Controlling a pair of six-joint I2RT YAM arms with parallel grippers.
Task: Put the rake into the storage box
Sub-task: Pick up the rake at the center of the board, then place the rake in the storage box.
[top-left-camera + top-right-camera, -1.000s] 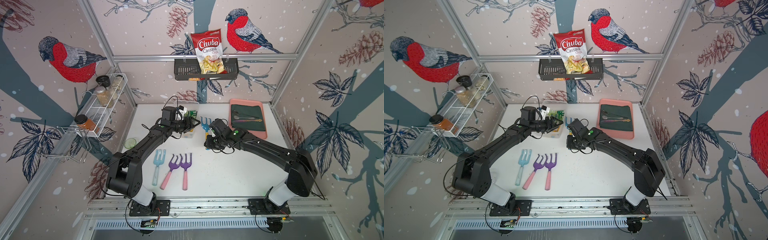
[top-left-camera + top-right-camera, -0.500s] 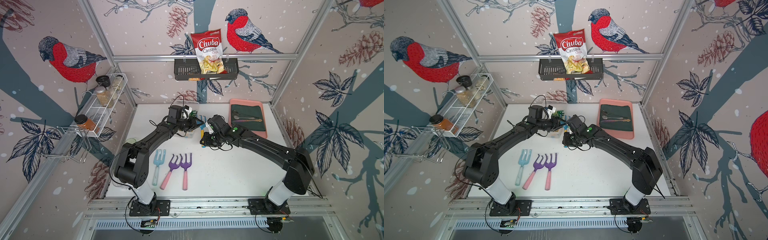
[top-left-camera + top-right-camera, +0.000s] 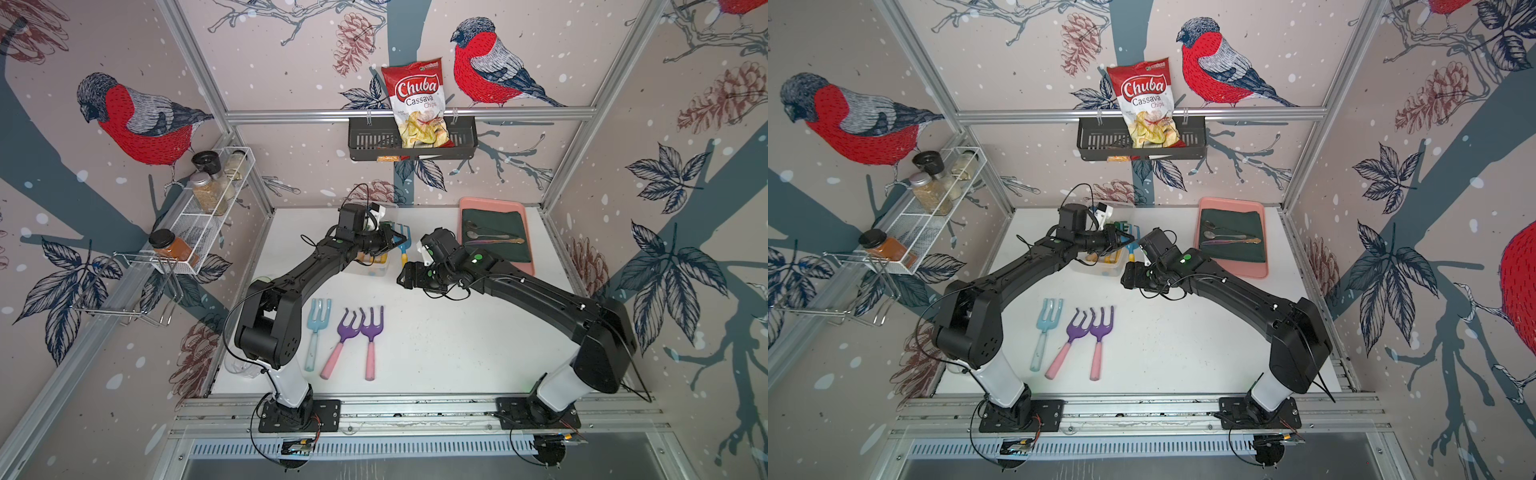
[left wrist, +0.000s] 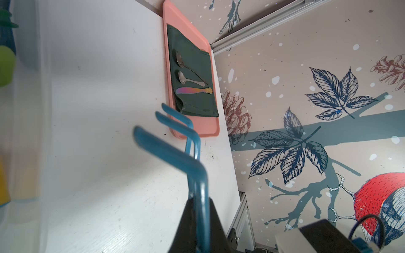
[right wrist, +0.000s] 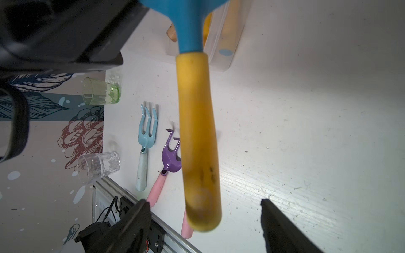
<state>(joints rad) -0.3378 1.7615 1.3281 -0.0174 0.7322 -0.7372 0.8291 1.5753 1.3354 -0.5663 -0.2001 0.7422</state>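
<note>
Since a second ago, my left claw (image 3: 394, 242) has closed on the blue-and-yellow rake (image 3: 402, 249), while my right claw (image 3: 406, 277) has let go and spread wide. Seen from my left wrist, dark pads (image 4: 215, 232) pinch the rake's blue neck just below its curled tines; the handle falls outside that view. From my right wrist, the yellow handle hangs free between my parted fingers (image 5: 135, 221), touching neither, and the frame edge cuts off the rake's head. In both top views the rake sits just above centre, raised off the table, just beside the right edge of the clear storage box (image 3: 376, 268) and not inside it. My left arm covers most of that box, so its contents show only as yellow handles and green pieces. Both claws' tips are too small there to read.
</note>
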